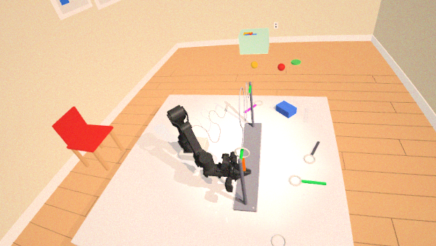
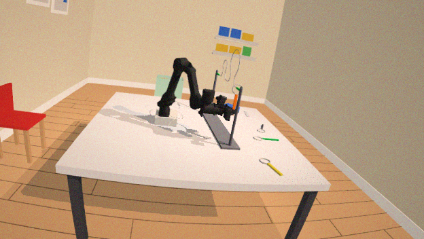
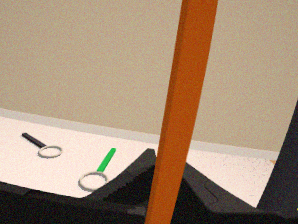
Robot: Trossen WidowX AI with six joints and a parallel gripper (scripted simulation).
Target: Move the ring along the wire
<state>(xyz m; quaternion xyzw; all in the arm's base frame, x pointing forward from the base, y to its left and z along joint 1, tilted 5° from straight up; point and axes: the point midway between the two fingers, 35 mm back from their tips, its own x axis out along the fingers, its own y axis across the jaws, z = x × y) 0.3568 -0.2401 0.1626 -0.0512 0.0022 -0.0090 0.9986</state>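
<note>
We had a white table [image 1: 157,216] [image 2: 136,159] [image 3: 120,150]. On it we saw a grey base [image 1: 252,154] [image 2: 222,130], a blue block [image 1: 286,109] [image 2: 231,106] beyond it, and, to one side, a green wand [image 1: 314,182] [image 2: 270,139] [image 3: 106,160] near a dark one, both lying flat. We saw a yellow wand [image 2: 274,169] nearer the table's edge.
</note>
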